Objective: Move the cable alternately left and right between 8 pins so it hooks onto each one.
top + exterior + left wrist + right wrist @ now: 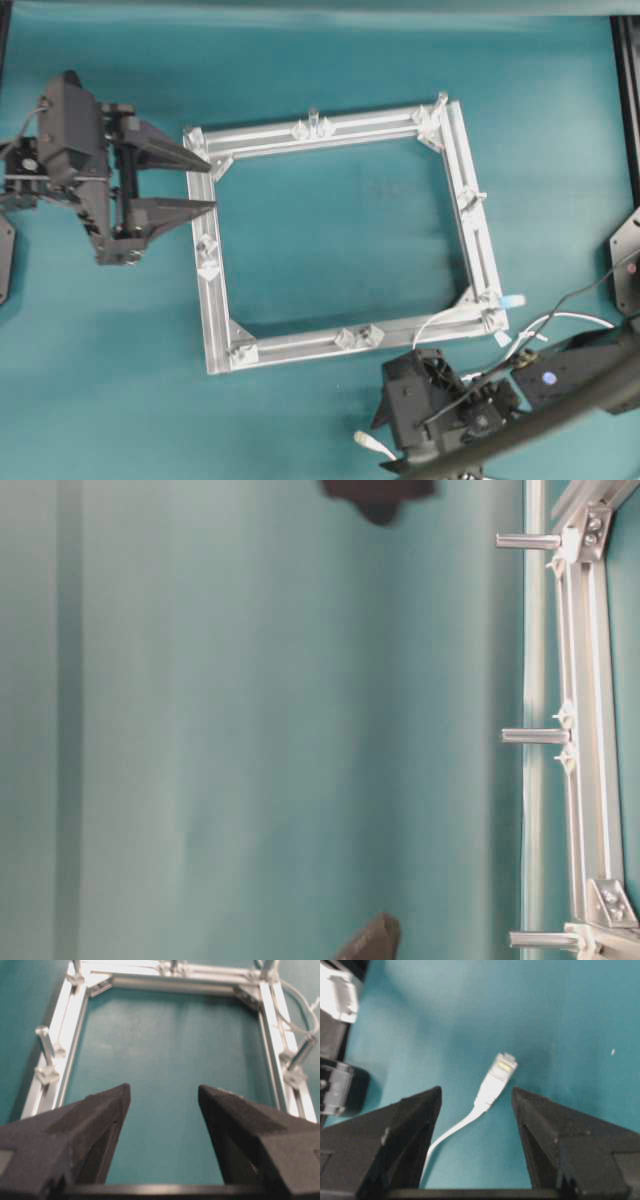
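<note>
Cable (pixel 487 1092) lies on the cloth between the right gripper (pixel 476 1110)'s spread fingers, plug pointing away, seemingly not yet pinched, while the left gripper (pixel 205 185) moves, also spread, by the frame (pixel 330 135).

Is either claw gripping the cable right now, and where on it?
No. Both claws are open; the cable's plug end lies between the right claw's fingers, ungripped.

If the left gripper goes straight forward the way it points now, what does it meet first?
Nothing close by: the open left gripper has its fingertips already over the near rail of the square aluminium frame. It is well above the rail, so it would pass over.
</note>
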### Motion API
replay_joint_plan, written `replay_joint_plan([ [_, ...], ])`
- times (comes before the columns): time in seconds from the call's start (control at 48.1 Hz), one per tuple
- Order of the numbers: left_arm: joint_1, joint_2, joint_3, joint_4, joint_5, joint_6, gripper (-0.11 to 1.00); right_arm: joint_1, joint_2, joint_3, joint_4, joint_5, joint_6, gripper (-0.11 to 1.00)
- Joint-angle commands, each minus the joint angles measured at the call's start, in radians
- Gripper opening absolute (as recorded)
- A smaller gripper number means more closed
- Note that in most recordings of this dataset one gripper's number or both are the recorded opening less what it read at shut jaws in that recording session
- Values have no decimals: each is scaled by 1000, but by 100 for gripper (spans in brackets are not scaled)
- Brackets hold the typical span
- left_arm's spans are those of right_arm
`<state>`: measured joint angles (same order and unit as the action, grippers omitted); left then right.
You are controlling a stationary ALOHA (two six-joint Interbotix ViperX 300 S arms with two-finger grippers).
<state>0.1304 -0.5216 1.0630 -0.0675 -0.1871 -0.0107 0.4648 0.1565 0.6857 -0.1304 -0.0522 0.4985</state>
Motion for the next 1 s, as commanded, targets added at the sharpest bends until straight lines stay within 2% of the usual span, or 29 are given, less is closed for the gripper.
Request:
replay_joint_plan([
  [0.0,-6,-46,12,3,11,8,70,5,5,-40,-3,11,23,62],
  [0.436,-12,-179,92,3,46,9,70,2,94,-133,-3,156,89,60],
  [0.54,-12,-198,103,3,49,9,70,2,101,-155,-3,187,98,50],
  [0.707,-12,-235,123,5,51,11,69,2,101,-167,-3,235,104,15],
  [0.852,-15,-281,141,3,61,11,70,8,61,-167,-3,279,104,15],
  [0.977,-28,-325,149,5,103,12,70,9,-34,-147,-12,341,106,15],
])
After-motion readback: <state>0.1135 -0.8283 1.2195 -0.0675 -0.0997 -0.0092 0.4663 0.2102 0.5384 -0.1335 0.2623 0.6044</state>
